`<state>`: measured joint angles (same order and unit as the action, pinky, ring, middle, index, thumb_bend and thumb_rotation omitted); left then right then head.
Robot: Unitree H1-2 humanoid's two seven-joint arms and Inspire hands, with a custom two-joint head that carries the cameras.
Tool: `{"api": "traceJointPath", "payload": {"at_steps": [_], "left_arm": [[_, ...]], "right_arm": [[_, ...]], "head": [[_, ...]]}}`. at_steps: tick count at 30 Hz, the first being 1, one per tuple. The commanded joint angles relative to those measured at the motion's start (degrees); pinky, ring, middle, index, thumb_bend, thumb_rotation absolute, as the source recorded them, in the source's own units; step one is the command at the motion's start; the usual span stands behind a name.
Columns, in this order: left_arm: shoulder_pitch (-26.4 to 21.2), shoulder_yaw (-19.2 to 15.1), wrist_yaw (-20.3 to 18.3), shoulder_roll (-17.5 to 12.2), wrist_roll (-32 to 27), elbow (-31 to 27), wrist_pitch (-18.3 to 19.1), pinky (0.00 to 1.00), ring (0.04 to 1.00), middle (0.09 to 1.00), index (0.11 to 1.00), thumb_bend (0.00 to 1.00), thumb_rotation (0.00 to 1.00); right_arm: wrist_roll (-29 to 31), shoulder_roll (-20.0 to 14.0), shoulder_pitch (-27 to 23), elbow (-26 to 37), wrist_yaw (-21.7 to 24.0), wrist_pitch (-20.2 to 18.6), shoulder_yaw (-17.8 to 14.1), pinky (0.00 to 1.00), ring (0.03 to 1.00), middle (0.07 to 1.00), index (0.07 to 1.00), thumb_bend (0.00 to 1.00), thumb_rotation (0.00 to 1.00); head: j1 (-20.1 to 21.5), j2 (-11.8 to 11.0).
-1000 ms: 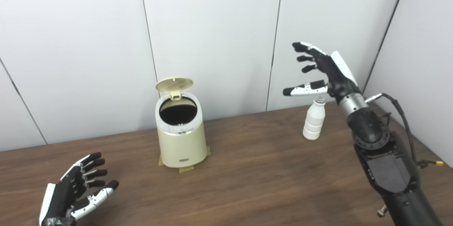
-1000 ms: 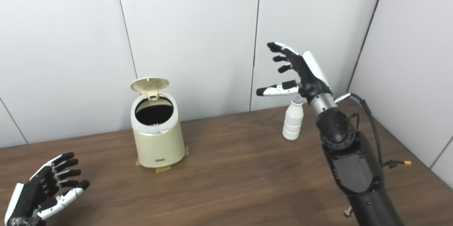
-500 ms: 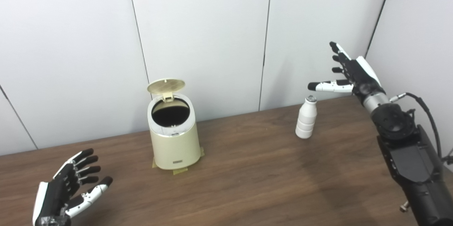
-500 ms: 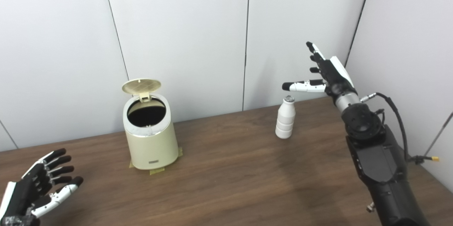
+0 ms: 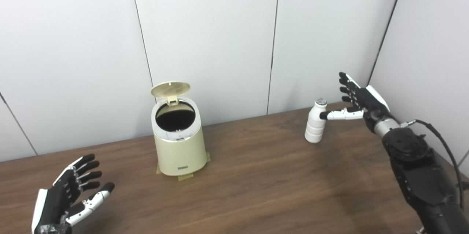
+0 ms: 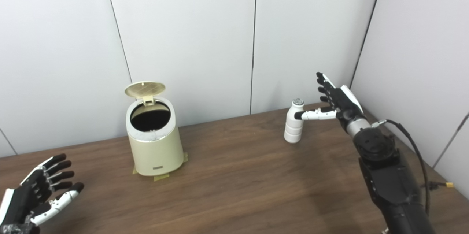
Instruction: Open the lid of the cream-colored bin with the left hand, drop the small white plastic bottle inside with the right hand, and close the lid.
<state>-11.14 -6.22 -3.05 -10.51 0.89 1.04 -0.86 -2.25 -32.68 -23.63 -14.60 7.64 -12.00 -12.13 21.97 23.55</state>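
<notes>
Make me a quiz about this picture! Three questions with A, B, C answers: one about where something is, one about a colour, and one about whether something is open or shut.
1. Where is the white bottle?
A. Inside the bin
B. Standing on the table, right of the bin
C. Lying under the left hand

2. What colour is the bin?
A. Cream
B. Red
C. Blue

3. How is the bin's lid?
A. Shut flat
B. Lying on the table
C. Flipped up, open

Answers:
1. B: the bottle stands upright on the wooden table, with the right hand beside it, fingers spread.
2. A: its body is pale cream with a dark opening on top.
3. C: the lid stands up behind the opening, and the left hand is far from it, open.
</notes>
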Motion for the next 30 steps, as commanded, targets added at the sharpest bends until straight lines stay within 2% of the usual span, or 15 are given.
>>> {"api": "traceJointPath", "payload": {"at_steps": [1,4,8,13,17,20,24,30], "left_arm": [[-2.0,-0.1,0.0,-0.7,-0.7,-2.4,-0.7,0.69,0.741,0.797,0.829,0.58,0.0],[-1.9,-0.1,0.0,-0.8,-0.6,-2.3,-1.0,0.66,0.73,0.793,0.828,0.59,0.0],[-1.9,-0.2,0.1,-0.6,-0.6,-2.7,-0.7,0.66,0.725,0.787,0.828,0.6,0.0],[-1.9,-0.1,0.0,-0.7,-0.6,-2.9,-0.4,0.67,0.729,0.791,0.834,0.59,0.0],[-1.8,-0.1,-0.2,-0.7,-0.9,-3.0,-0.4,0.68,0.735,0.794,0.836,0.59,0.0],[-1.8,0.0,-0.5,-0.7,-1.1,-2.9,-0.9,0.67,0.727,0.787,0.836,0.59,0.0],[-1.6,0.0,-0.9,-0.7,-1.4,-3.1,-0.8,0.67,0.718,0.784,0.841,0.6,0.0],[-1.5,0.0,-1.3,-0.5,-2.1,-3.6,-0.4,0.66,0.72,0.785,0.844,0.59,0.0]], "right_arm": [[1.2,-1.0,-1.4,0.4,0.1,2.7,-0.7,0.85,0.937,0.994,1.0,0.78,0.12],[1.1,-0.4,-0.8,-0.6,-0.3,3.8,-0.2,0.85,0.923,0.979,0.994,0.77,0.13],[0.9,1.2,-1.2,-2.9,-2.1,3.8,-0.4,0.85,0.903,0.95,0.951,0.78,0.08],[0.3,2.3,-2.4,-7.1,-3.6,6.7,0.0,0.81,0.845,0.903,0.896,0.79,0.03],[0.5,2.8,-3.2,-10.5,-3.9,9.9,0.3,0.78,0.831,0.888,0.89,0.78,0.02],[0.8,3.5,-3.7,-11.1,-4.4,9.6,0.2,0.77,0.821,0.883,0.881,0.79,0.02],[0.8,3.9,-4.1,-11.5,-5.0,9.4,0.2,0.76,0.812,0.879,0.88,0.81,0.09],[0.5,5.2,-4.5,-10.9,-7.0,8.9,-0.1,0.75,0.79,0.853,0.86,0.76,0.02]], "head": [[0.1,0.0],[0.0,0.0],[0.0,0.1],[-0.2,0.3],[-0.2,0.4],[-0.3,0.4],[-0.3,0.6],[-0.3,0.6]]}}
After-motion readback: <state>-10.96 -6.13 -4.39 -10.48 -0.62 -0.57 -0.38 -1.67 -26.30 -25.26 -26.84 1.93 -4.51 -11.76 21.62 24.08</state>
